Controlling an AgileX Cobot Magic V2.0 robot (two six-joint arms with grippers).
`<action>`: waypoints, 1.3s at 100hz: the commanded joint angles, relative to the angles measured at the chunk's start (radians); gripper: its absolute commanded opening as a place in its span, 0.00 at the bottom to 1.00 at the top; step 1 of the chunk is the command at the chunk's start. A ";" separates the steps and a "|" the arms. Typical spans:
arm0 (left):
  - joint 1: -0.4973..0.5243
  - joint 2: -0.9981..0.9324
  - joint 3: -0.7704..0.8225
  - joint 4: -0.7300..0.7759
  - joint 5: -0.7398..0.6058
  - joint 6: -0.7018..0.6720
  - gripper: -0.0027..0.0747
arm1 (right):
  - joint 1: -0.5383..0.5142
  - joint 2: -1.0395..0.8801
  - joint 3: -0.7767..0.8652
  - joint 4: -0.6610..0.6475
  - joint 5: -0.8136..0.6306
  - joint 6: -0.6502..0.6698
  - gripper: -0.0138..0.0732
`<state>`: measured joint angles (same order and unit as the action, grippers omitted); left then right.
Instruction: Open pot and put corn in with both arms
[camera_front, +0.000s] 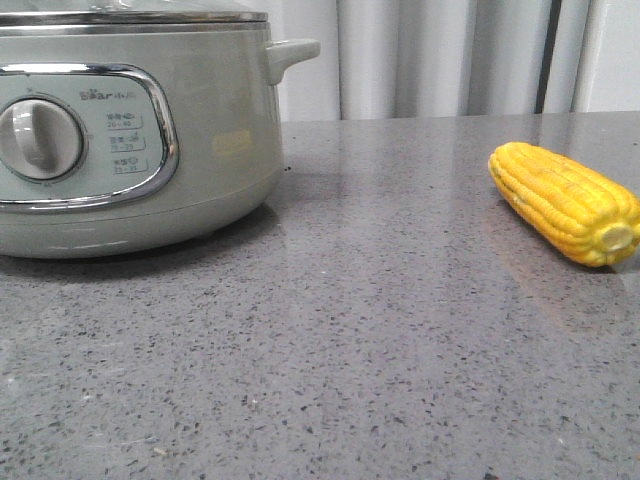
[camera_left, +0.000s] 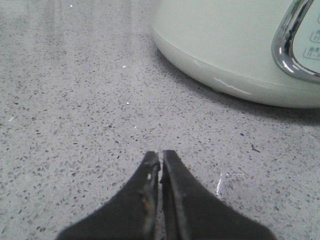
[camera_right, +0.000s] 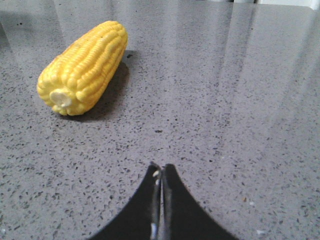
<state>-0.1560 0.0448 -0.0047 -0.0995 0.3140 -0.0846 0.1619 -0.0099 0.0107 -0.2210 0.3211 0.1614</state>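
Note:
The pale grey-green pot (camera_front: 200, 140) stands at the left of the grey table, with its chrome-framed panel, round dial (camera_front: 38, 138), side handle (camera_front: 292, 52) and lid rim at the top. The yellow corn (camera_front: 565, 202) lies at the right, stub end toward the front. Neither gripper shows in the front view. My left gripper (camera_left: 161, 154) is shut and empty, low over the table, with the pot's wall (camera_left: 225, 45) ahead of it. My right gripper (camera_right: 161, 167) is shut and empty, low over the table, with the corn (camera_right: 82, 67) lying ahead of it and apart.
The speckled grey countertop (camera_front: 350, 350) runs across the whole view. White curtains (camera_front: 440, 55) hang behind the table's far edge.

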 joint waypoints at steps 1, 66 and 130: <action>0.003 0.012 0.027 -0.010 -0.052 -0.007 0.01 | -0.007 -0.023 0.018 -0.009 -0.026 -0.005 0.08; 0.003 0.012 0.027 -0.010 -0.052 -0.007 0.01 | -0.007 -0.023 0.018 -0.009 -0.025 -0.005 0.08; 0.003 0.012 0.027 -0.082 -0.142 0.000 0.01 | -0.007 -0.023 0.018 -0.017 -0.310 -0.005 0.08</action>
<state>-0.1560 0.0448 -0.0047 -0.1123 0.2939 -0.0846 0.1619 -0.0099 0.0107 -0.2351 0.1981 0.1614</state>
